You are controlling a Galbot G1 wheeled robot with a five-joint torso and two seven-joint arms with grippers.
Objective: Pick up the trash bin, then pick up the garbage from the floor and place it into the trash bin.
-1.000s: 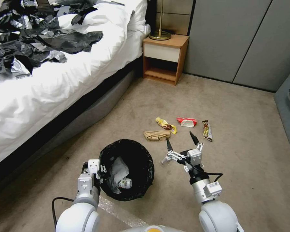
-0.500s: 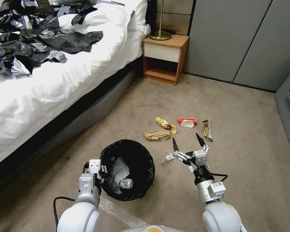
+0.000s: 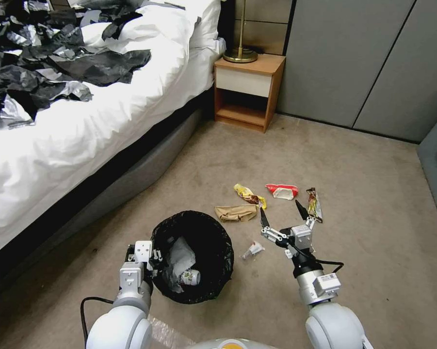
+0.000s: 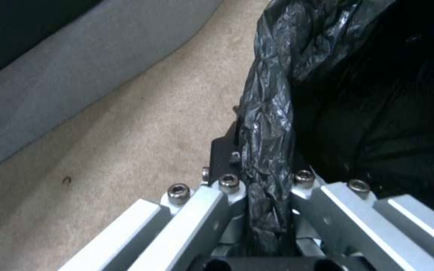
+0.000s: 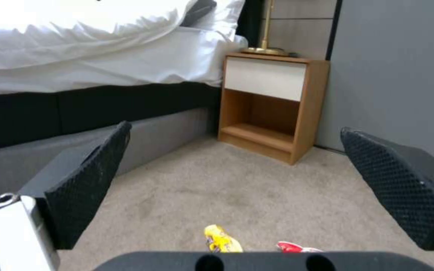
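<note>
My left pincer (image 3: 148,254) is squeezed tight on the near-left rim of the trash bin (image 3: 191,255), pinching the black bag so the bin stays close to me while I clean. My right pincer (image 3: 282,216) is spread wide and hangs over the floor, near the brown paper bag (image 3: 235,213) and clear scrap (image 3: 253,250). The yellow wrapper (image 3: 249,194), red-white wrapper (image 3: 281,190) and dark wrapper (image 3: 315,204) lie just past it.
</note>
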